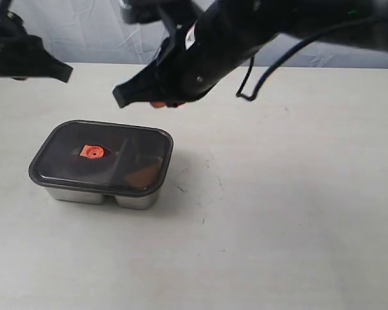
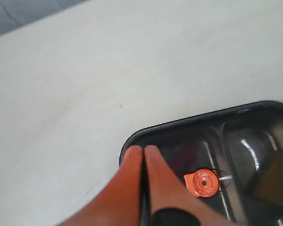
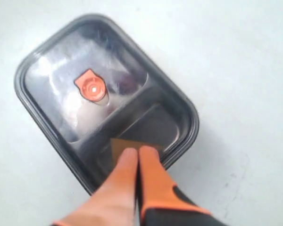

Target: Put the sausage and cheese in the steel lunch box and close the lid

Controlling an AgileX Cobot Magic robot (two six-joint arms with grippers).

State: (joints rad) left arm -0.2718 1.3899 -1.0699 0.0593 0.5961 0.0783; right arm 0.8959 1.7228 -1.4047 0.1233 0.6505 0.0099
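Note:
The steel lunch box (image 1: 84, 195) stands left of centre with the dark translucent lid (image 1: 110, 135) lying flat on it, the orange valve tab (image 1: 90, 152) facing up. Through the lid the cheese (image 1: 145, 174) shows as an orange-brown patch in the smaller compartment, the same cheese (image 3: 118, 143) that lies just ahead of my right gripper (image 3: 138, 151). The sausage (image 2: 186, 153) is only a faint dark-red blur under the lid. Both grippers are shut and hold nothing. The left gripper (image 2: 142, 149) hovers over a corner of the lid (image 2: 236, 117).
The pale table (image 1: 284, 213) stretches out around the box. A black cable (image 1: 249, 84) hangs from the right arm above the far side. Grey cloth (image 1: 84, 32) backs the table's far edge.

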